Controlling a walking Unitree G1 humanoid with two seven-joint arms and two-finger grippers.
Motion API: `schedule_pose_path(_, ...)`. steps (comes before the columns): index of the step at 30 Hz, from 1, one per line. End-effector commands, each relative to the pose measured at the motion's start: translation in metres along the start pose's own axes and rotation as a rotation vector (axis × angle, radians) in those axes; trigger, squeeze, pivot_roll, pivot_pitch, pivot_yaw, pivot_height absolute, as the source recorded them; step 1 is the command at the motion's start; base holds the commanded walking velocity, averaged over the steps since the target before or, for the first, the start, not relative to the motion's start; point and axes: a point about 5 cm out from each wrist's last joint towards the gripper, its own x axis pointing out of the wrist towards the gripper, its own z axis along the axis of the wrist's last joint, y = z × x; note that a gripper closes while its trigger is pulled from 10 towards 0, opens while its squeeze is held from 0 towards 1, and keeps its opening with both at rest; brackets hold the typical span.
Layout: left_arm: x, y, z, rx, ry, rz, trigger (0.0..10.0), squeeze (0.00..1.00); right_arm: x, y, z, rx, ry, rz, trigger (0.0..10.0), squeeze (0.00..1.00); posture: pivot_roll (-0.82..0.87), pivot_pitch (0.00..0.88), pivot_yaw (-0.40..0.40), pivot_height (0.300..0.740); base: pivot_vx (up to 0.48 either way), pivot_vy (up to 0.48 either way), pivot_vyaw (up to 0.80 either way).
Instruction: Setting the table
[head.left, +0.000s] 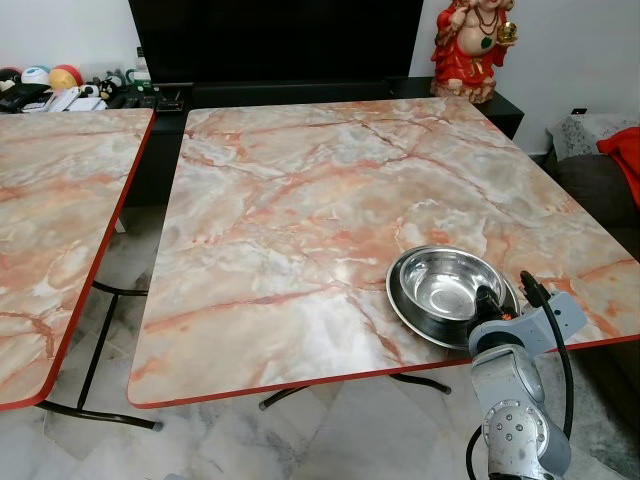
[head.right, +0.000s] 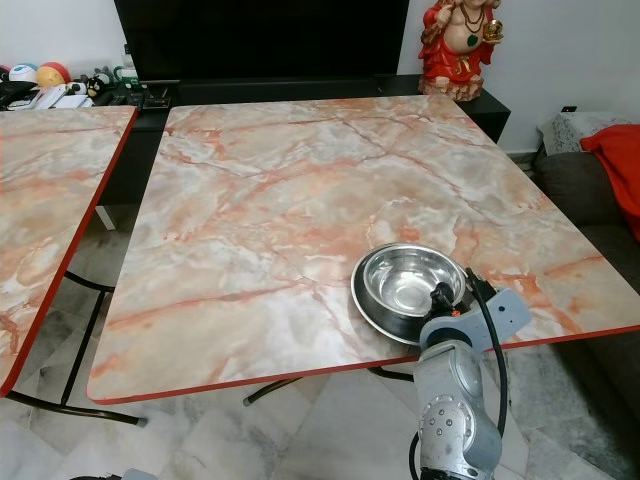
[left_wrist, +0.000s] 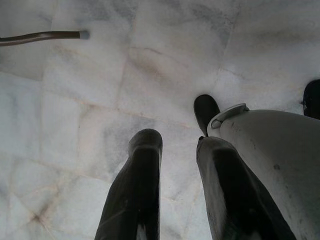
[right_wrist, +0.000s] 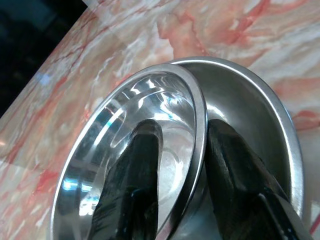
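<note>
Two nested steel bowls (head.left: 450, 293), two tables (head.left: 300, 200).

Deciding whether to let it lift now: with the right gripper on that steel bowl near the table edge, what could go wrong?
1. The right gripper pinches only the thin rim of the inner shiny steel bowl; the polished metal may slip out.
2. That bowl sits nested in a larger steel bowl, which might drag along or tip.
3. Both sit close to the red front edge of the marble-patterned table, so a slip could send them to the floor.
</note>
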Motion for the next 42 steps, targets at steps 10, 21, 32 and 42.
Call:
schedule_pose_path(10,-0.001,-0.003,-0.004,0.014,0.012,-0.011,10.0,0.0,0.001,-0.011,-0.003,-0.057,0.006,-0.069,10.0,0.0,0.0,0.124,-0.005,0.74,0.0,0.0,0.0)
schedule_pose_path(21,-0.001,-0.003,-0.003,0.011,0.012,-0.01,10.0,0.0,0.001,-0.007,-0.007,-0.059,0.017,-0.048,10.0,0.0,0.0,0.122,-0.007,0.74,0.0,0.0,0.0)
schedule_pose_path(32,-0.001,-0.004,-0.003,0.01,0.012,-0.015,10.0,0.0,-0.003,-0.007,0.0,-0.101,-0.053,-0.063,10.0,0.0,0.0,0.121,-0.007,0.74,0.0,0.0,0.0)
schedule_pose_path(42,0.0,-0.005,-0.003,0.007,0.012,-0.015,10.0,0.0,-0.005,-0.004,0.005,-0.122,-0.113,-0.063,10.0,0.0,0.0,0.119,-0.008,0.74,0.0,0.0,0.0)
